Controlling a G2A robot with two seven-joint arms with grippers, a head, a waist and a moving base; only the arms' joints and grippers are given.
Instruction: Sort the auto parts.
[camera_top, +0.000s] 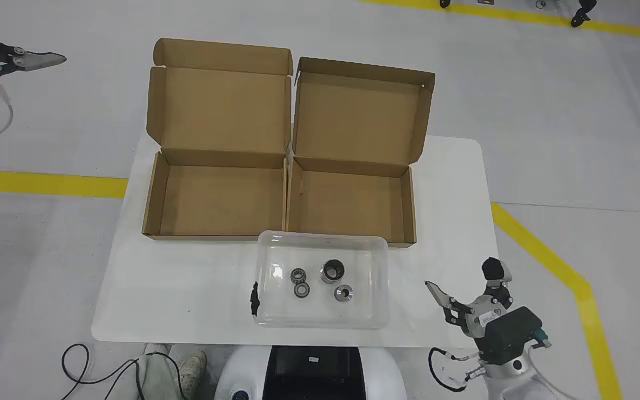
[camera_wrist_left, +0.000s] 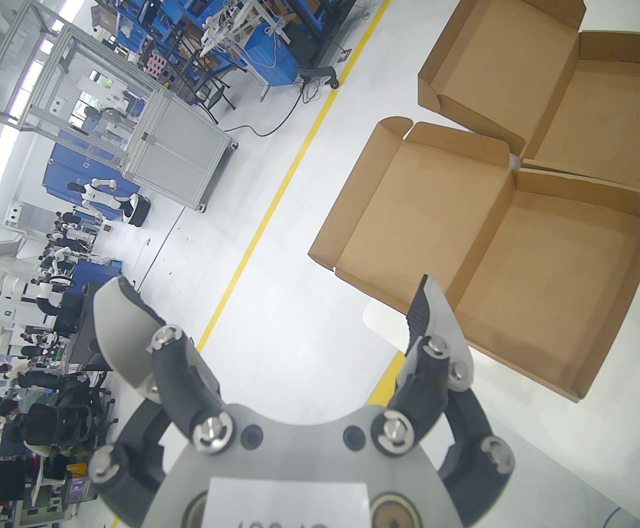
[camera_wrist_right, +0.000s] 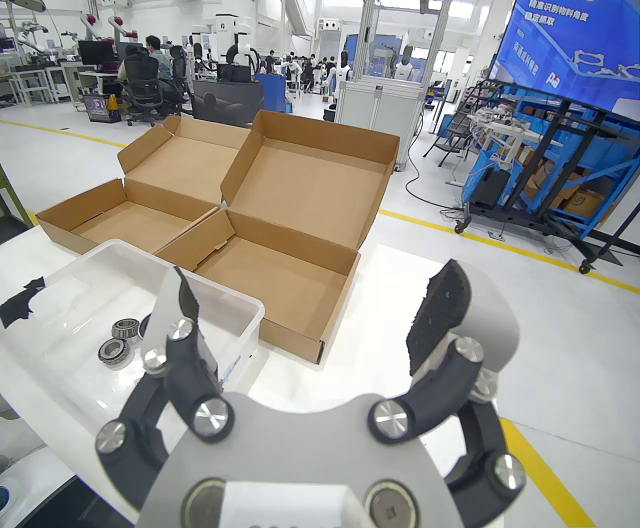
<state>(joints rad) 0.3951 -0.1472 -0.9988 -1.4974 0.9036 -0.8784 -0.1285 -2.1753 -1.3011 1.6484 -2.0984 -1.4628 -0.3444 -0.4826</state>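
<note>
I am watching both arms hanging clear of the work. The right end effector (camera_top: 465, 283) is hovering just off the table's (camera_top: 450, 180) near right corner with its fingers spread wide and nothing between them. The left end effector (camera_wrist_left: 270, 285) is likewise spread and empty, and appears to be hanging out beyond the table's left edge.

The auto parts (camera_top: 320, 280), four small metal rings that look like bearings, are lying in the clear bin (camera_top: 322, 235) at the middle of the near edge. Two cardboard boxes (camera_top: 215, 200) are sitting open and empty, side by side, along the far edge.

I am judging the sort as not yet begun, and I am worrying about three things:
- The bin's walls are transparent, so a descending finger could clip the rim and shove the bin toward the near edge.
- Two of the smaller rings are lying just beside each other, so one pinch could catch both.
- Smooth round metal may roll or slip out of the pads on the way to a box.
</note>
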